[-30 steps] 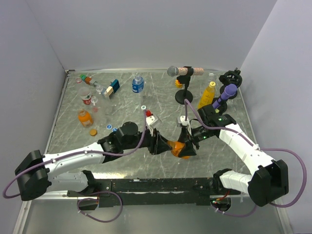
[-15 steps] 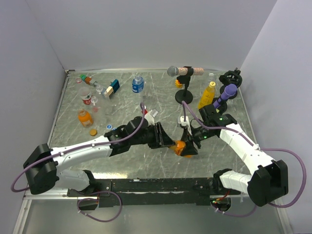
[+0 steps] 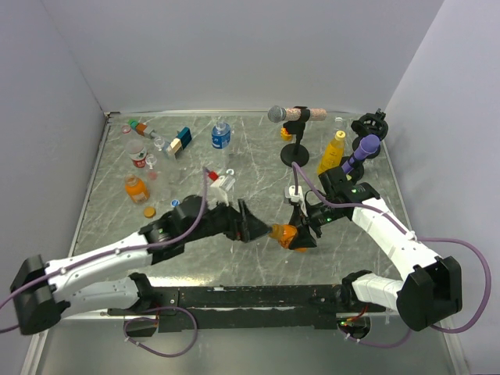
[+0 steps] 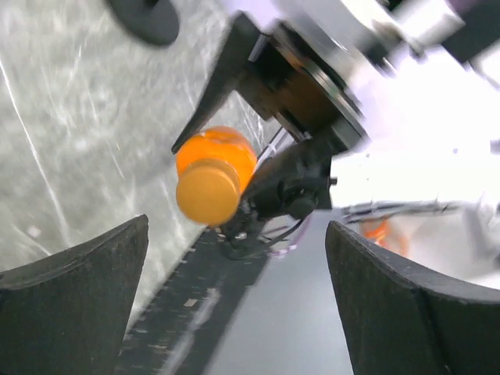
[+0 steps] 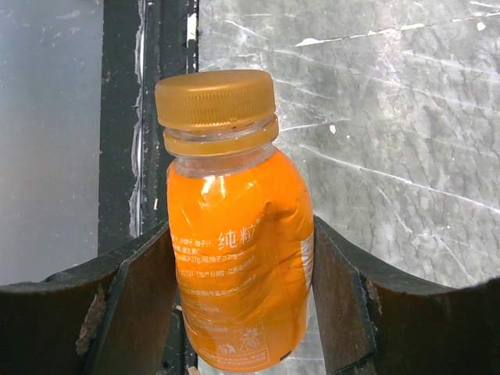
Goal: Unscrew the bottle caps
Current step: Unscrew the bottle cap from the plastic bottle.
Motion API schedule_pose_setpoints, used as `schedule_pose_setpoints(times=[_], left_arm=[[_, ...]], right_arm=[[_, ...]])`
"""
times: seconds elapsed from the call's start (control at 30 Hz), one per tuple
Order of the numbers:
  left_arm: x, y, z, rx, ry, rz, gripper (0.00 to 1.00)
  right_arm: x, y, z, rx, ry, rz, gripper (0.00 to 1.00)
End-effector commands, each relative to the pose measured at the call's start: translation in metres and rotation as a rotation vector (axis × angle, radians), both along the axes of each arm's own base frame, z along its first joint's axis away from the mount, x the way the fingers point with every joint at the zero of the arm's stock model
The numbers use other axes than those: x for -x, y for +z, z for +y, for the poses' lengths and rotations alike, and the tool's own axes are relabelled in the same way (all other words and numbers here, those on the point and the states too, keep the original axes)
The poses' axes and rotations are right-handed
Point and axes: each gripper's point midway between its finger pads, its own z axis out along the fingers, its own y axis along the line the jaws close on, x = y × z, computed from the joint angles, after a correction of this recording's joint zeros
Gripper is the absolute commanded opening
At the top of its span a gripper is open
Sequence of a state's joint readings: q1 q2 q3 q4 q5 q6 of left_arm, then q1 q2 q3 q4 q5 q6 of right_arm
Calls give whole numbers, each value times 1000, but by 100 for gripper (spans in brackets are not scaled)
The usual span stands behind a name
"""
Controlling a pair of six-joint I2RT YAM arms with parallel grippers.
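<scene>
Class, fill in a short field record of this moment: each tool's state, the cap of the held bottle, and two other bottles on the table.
right tool: shut on the orange bottle, cap end pointing at the other arm
orange cap: on the bottle's neck
left tool: open, facing the cap, not touching it
second orange bottle: upright at the left of the table
yellow bottle: upright at the back right

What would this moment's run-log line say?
right gripper: holds capped squat orange plastic bottle | left gripper: open, clear of its orange cap
</scene>
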State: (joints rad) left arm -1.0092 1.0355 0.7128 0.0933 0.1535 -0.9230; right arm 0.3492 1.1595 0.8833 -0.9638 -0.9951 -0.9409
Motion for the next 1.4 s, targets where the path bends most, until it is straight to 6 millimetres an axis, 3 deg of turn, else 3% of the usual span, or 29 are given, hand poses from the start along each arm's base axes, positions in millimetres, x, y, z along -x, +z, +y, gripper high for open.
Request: schedule_pose_setpoints(times=[0.0, 0.07, 0.17, 0.33, 0.5, 0.63, 0.77, 1.07, 1.17, 1.37], left_arm=[[11, 25, 18, 63, -111, -440, 97], [24, 19, 22, 55, -211, -620, 97], [28, 7, 24, -12, -304, -858, 96], [12, 16, 12, -82, -342, -1111, 97], [6, 8, -16, -89, -479, -1127, 98], [1, -5, -29, -87, -542, -1085, 85], [0, -8, -34, -72, -594, -1056, 74], [-2, -14, -40, -73, -612, -1007, 66], [-2, -17, -42, -77, -623, -980, 57], [-2, -21, -42, -86, -624, -952, 50]], right_arm=[[-2, 12, 5, -46, 32, -57, 8], [-2, 12, 6, -48, 36, -54, 8], [-1, 11, 5, -48, 38, -50, 8], [0, 9, 5, -47, 45, -53, 8], [-1, 8, 5, -44, 43, -51, 8], [-1, 8, 5, -42, 42, -52, 8], [0, 8, 4, -42, 42, -52, 8], [0, 10, 5, -45, 43, -57, 8], [0, 10, 4, -44, 43, -59, 8], [0, 10, 4, -44, 43, -59, 8]])
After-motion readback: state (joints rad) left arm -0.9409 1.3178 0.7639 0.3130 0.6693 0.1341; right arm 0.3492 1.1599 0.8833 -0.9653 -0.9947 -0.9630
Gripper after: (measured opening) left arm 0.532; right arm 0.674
